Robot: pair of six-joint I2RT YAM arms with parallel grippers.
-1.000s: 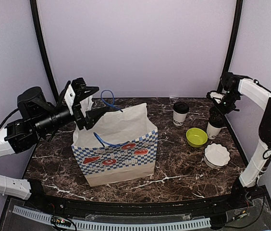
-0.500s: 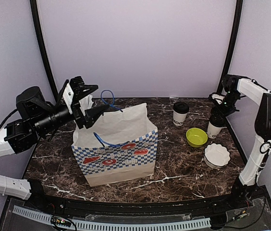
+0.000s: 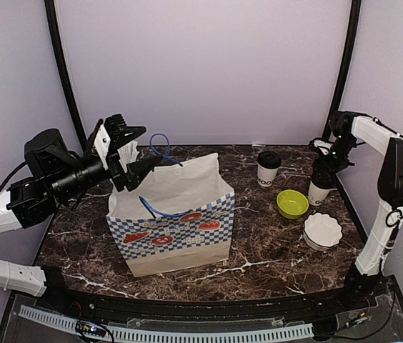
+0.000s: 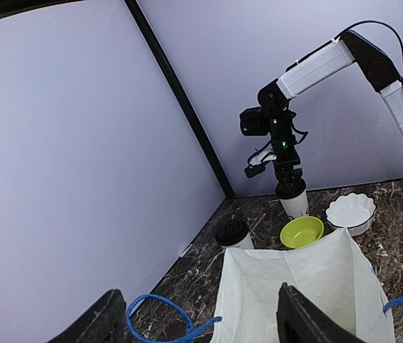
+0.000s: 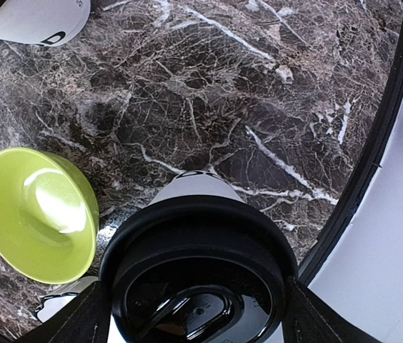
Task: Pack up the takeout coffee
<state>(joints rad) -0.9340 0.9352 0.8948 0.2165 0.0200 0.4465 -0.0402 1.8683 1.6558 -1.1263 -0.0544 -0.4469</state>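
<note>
Right wrist | right jaws narrowed around cup [image 5: 198, 250], grip unclear | left jaws spread, empty

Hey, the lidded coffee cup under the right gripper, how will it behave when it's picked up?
The cup is tall and tapers to a narrow base, so it probably tips easily if nudged sideways. Its paper-looking wall likely dents under a hard squeeze. The glossy black lid may be slippery.

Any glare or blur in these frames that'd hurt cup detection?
Right wrist: bright glare patch inside the lime-green bowl, sheen on the black lid filling the bottom. Left wrist: evenly lit, its claw fingers dark silhouettes at the edge. Top external: soft even light, no glare on the table.
</note>
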